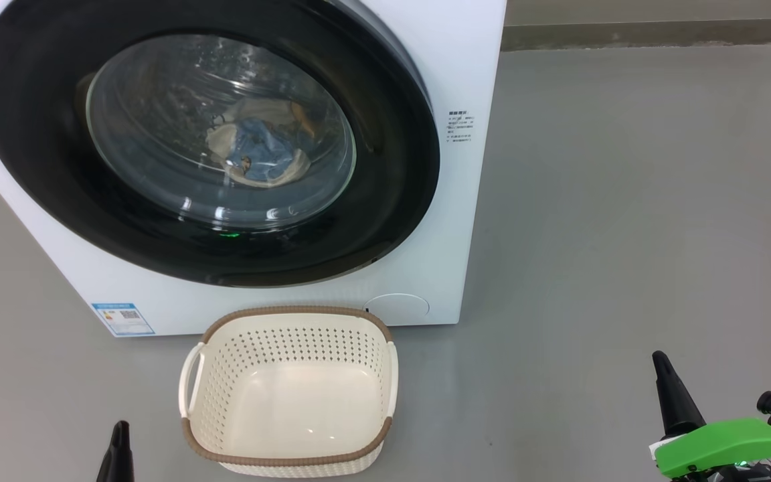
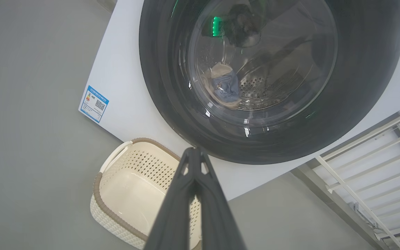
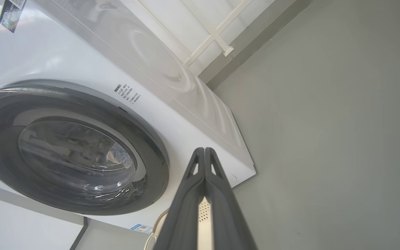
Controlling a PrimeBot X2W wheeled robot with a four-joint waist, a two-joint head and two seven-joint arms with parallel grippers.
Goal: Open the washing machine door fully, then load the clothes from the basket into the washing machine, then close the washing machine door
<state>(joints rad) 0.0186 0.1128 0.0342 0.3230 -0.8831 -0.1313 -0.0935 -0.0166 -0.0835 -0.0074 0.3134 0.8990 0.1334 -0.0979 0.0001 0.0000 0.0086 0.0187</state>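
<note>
My head camera looks down, close, on the washing machine door (image 1: 31,147) and the basket (image 1: 292,311). Wrist cameras look out along my left fingers (image 2: 174,215) and right fingers (image 3: 186,208); all share that door.

In the head view, blocked from 9 to 12 o'clock by the washing machine (image 1: 466,80), with the washing machine door (image 1: 158,134) shut flat across the drum mouth and the clothes (image 1: 258,150) sealed behind its glass. Blocked low at 6 o'clock by the basket (image 1: 292,312), just beside the machine's foot, open on top for a reach from above. Free to pass over grey floor (image 1: 626,201) from 1 to 4 o'clock, and along the strip between basket and left gripper (image 1: 121,428) at 7 o'clock.
</note>
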